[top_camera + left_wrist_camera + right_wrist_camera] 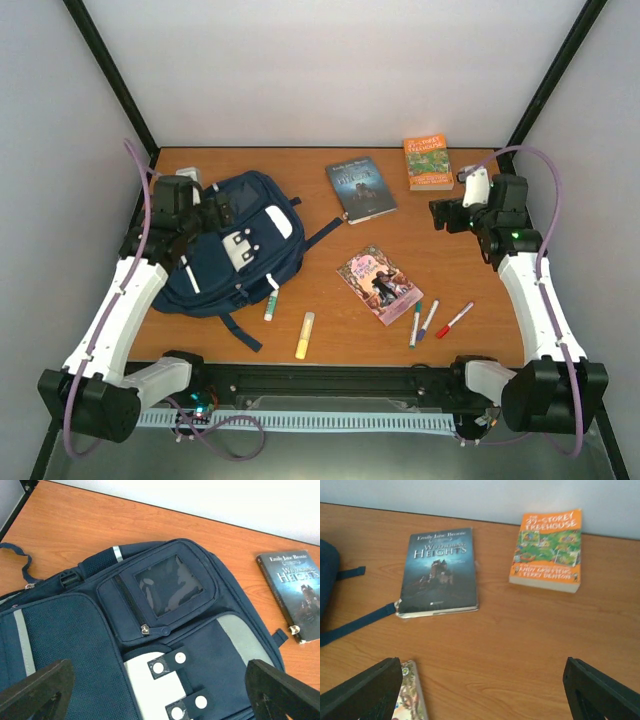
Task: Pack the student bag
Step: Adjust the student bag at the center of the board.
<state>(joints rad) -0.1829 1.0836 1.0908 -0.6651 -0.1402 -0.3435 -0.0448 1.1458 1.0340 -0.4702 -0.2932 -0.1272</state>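
The student bag (pixel 235 250) is a navy backpack with white patches, lying flat at the table's left. It fills the left wrist view (pixel 165 630), front pockets up and zipped. My left gripper (pixel 220 212) hovers over the bag's top left, open and empty (pixel 157 667). My right gripper (pixel 440 215) is open and empty above bare table at the right (pixel 481 665). A dark blue book (pixel 361 188) (pixel 440 572), an orange book (pixel 427 162) (pixel 547 550) and a pink book (pixel 380 283) (pixel 410 695) lie on the table.
A green-capped marker (pixel 270 300) and a yellow highlighter (pixel 304 335) lie near the bag's front. Three markers (pixel 430 320) lie at the front right. A bag strap (pixel 355 622) reaches toward the dark blue book. White walls enclose the table.
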